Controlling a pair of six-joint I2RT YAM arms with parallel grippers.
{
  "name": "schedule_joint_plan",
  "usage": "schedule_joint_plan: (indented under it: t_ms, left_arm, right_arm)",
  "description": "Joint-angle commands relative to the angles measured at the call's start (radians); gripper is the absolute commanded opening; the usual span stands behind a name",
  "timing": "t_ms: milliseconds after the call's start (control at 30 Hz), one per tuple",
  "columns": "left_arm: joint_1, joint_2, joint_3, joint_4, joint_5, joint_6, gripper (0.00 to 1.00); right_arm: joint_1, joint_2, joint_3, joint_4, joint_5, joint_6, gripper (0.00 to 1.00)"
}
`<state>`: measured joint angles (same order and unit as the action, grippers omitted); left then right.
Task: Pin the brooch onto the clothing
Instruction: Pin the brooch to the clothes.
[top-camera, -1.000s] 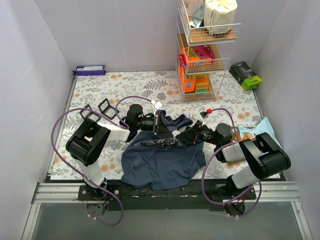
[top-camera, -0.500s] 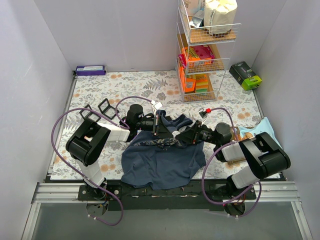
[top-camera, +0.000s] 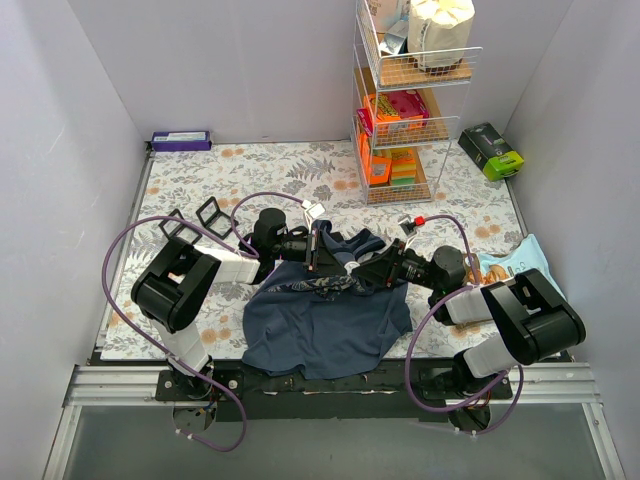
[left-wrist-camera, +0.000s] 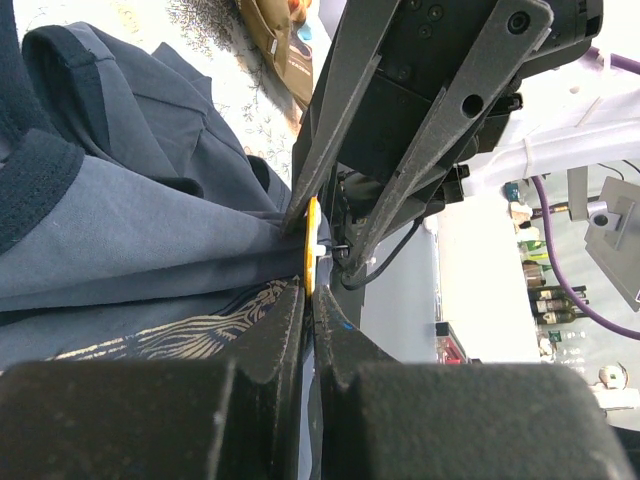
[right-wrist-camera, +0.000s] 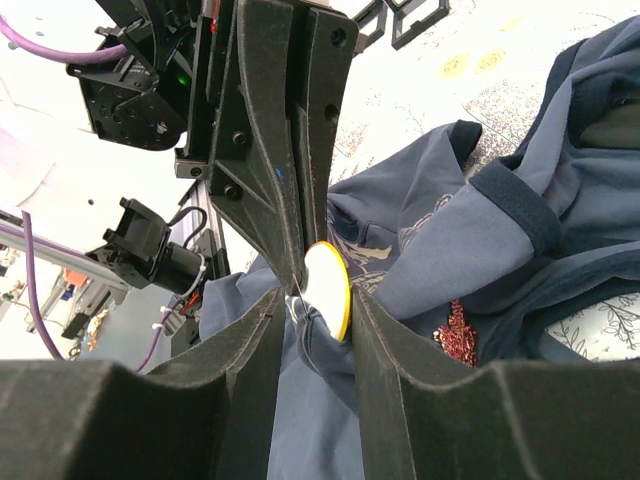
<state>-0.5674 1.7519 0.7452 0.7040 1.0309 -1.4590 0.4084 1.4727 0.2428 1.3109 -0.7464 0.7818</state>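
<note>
The navy tank top (top-camera: 325, 320) lies crumpled on the floral mat between my arms, its pale print (left-wrist-camera: 190, 335) showing in the left wrist view. The brooch (right-wrist-camera: 330, 285) is a round white disc with a yellow rim, seen edge-on in the left wrist view (left-wrist-camera: 310, 250). My right gripper (right-wrist-camera: 318, 300) is partly open around the brooch together with a fold of the cloth (right-wrist-camera: 330, 350). My left gripper (left-wrist-camera: 309, 292) is shut, its tips pinching the brooch's edge from the other side; it also shows in the right wrist view (right-wrist-camera: 300, 262). The two grippers meet tip to tip (top-camera: 345, 262).
A wire shelf rack (top-camera: 405, 110) with packets stands at the back right. A green box (top-camera: 492, 150) lies to its right, a purple box (top-camera: 181, 140) at the back wall, a pale blue packet (top-camera: 515, 258) by the right arm, and black clips (top-camera: 195, 220) by the left arm.
The right arm's elbow has shifted slightly. Both grippers stay together at the brooch over the tank top.
</note>
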Motion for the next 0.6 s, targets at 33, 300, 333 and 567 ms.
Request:
schedule_joint_plan:
  t_ms: [33, 300, 333, 567]
  left_arm:
    - [-0.008, -0.061, 0.002, 0.020, 0.009, 0.005, 0.00]
    - [-0.008, -0.060, 0.003, 0.022, 0.011, 0.003, 0.00]
    - [-0.008, -0.061, 0.002, 0.022, 0.011, 0.005, 0.00]
    - [-0.009, -0.063, 0.000, 0.022, 0.011, 0.005, 0.00]
  right_arm:
    - [0.003, -0.011, -0.017, 0.191, 0.015, -0.010, 0.39]
    - [-0.010, -0.005, -0.022, 0.215, 0.012, 0.005, 0.39]
    - [-0.013, 0.000, -0.023, 0.232, 0.010, 0.011, 0.39]
    - [-0.022, 0.015, -0.023, 0.271, 0.005, 0.039, 0.38]
